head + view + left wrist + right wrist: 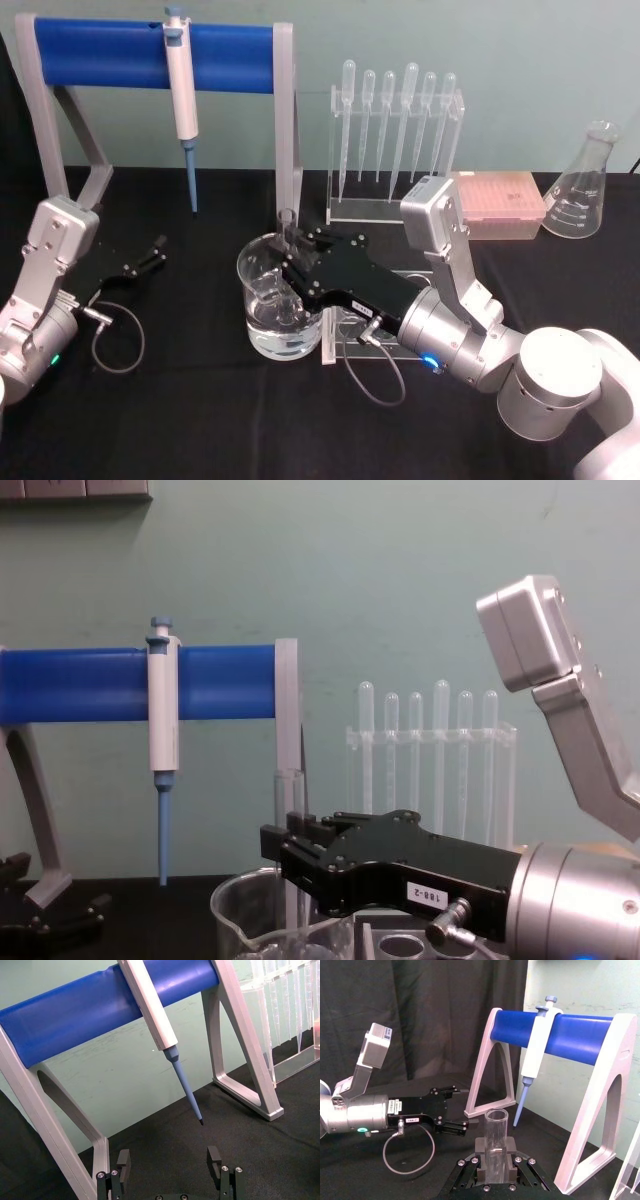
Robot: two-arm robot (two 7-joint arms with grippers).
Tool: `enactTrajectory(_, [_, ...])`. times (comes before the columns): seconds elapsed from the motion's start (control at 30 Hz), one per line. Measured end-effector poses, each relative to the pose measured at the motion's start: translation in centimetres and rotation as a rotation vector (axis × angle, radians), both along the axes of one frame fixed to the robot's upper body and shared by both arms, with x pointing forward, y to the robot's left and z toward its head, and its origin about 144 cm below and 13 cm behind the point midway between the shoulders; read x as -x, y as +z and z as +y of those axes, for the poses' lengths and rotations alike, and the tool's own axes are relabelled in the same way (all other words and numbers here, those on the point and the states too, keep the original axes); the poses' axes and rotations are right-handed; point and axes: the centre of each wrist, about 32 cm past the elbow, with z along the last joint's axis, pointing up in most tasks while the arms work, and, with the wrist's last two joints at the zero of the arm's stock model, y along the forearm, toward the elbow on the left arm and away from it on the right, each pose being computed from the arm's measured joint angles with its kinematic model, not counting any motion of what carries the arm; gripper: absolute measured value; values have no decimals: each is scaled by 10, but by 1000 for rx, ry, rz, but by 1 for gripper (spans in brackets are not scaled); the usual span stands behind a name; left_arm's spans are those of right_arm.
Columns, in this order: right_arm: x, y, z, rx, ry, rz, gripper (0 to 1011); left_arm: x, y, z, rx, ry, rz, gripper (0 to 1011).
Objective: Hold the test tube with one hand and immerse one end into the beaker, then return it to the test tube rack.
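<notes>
Immersion looks under way, the right gripper clamping the test tube upright inside the beaker's twelve o'clock rim, the left gripper parked agape at nine o'clock; racking remains.

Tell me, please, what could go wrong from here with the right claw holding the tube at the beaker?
1. The right claw holds the glass test tube between flat fingers; it may slip or tilt.
2. The tube seems close to the beaker wall; a slanted lift might knock glass on glass.
3. The rack lies beside the beaker, under the right arm; a low return could nudge the beaker and spill liquid.
The left claw lies open, apart.
</notes>
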Motion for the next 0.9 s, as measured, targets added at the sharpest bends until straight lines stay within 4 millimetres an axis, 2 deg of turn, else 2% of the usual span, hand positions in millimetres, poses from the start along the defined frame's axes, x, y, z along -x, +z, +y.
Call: enactTrajectory(0.9, [0, 0, 0, 0, 0, 0, 224, 0, 0, 0, 0, 0, 0, 1000])
